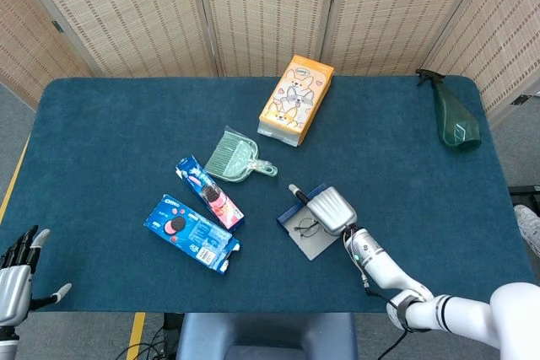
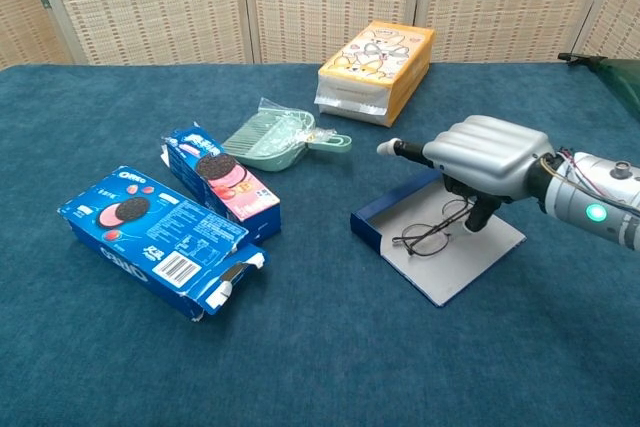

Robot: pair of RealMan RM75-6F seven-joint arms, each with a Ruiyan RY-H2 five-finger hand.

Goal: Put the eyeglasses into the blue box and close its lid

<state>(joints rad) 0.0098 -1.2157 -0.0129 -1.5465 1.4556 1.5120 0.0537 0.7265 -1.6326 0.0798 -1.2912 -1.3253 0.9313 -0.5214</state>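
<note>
The eyeglasses (image 2: 432,230) lie in the open blue box (image 2: 385,219) on the tabletop (image 2: 320,347). The right hand (image 2: 480,159) hovers over them, fingers curled, holding nothing. The left hand (image 1: 15,271), fingers spread, sits off the near-left edge.

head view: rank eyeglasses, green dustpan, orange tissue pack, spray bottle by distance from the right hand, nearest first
1. eyeglasses: in the open blue box, right beside the right hand.
2. green dustpan: up and to the hand's left, mid-table.
3. orange tissue pack: farther up, toward the table's back edge.
4. spray bottle: far back-right corner.
</note>
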